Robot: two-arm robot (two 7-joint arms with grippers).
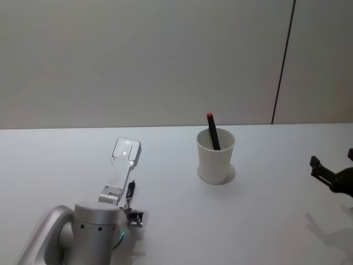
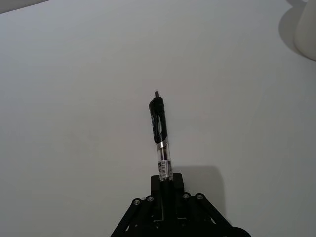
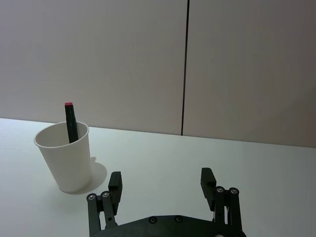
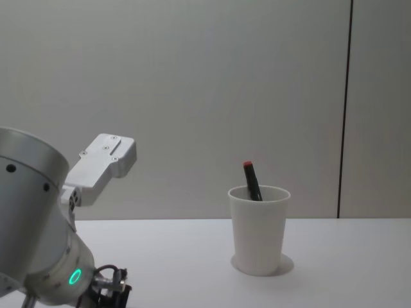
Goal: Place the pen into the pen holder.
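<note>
White paper cup (image 1: pixel 216 160) stands mid-table in the head view, with a red-tipped pen (image 1: pixel 213 132) leaning inside. Left wrist view adds what that hides: left gripper (image 2: pixel 165 178) clamped on one end of the black pen (image 2: pixel 160 131), the barrel left free to enter the cup, I judge. Right wrist view: right gripper (image 3: pixel 163 178) idle, jaws apart, right of the cup.

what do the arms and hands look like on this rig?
Left arm: rounded silver-grey housing, green status light, flat silver bracket with screws. Left hand and right hand: black linkage fingers with silver pivot pins.
</note>
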